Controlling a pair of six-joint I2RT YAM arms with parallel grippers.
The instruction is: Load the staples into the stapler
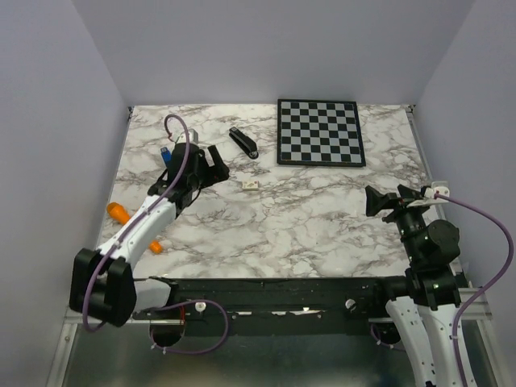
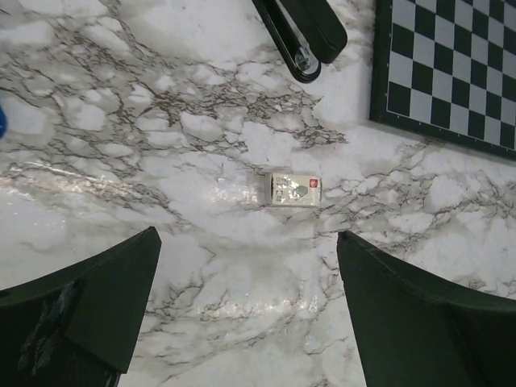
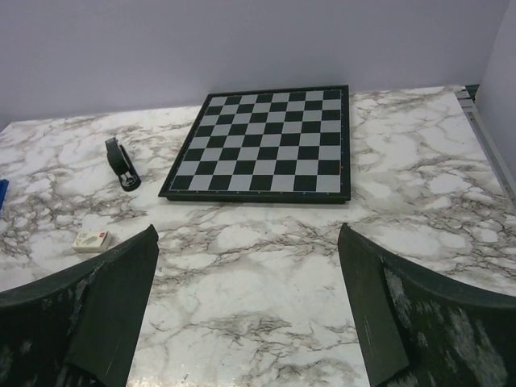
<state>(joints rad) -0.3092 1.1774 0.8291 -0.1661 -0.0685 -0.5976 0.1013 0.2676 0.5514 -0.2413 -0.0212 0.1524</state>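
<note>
Left gripper (image 2: 246, 242): jaws wide apart; we hang facing the white box (image 2: 294, 189), judged ready to grasp it.
Right gripper (image 3: 246, 234): jaws apart; we wait.
Stapler (image 1: 243, 143): closed, untouched.

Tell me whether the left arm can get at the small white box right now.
Probably yes. The left tool hangs open just short of the small white box, with only bare marble tabletop between them; the black stapler and the chessboard lie farther off, out of the way.

Stapler (image 2: 316, 31) partly beyond left wrist view's edge
</note>
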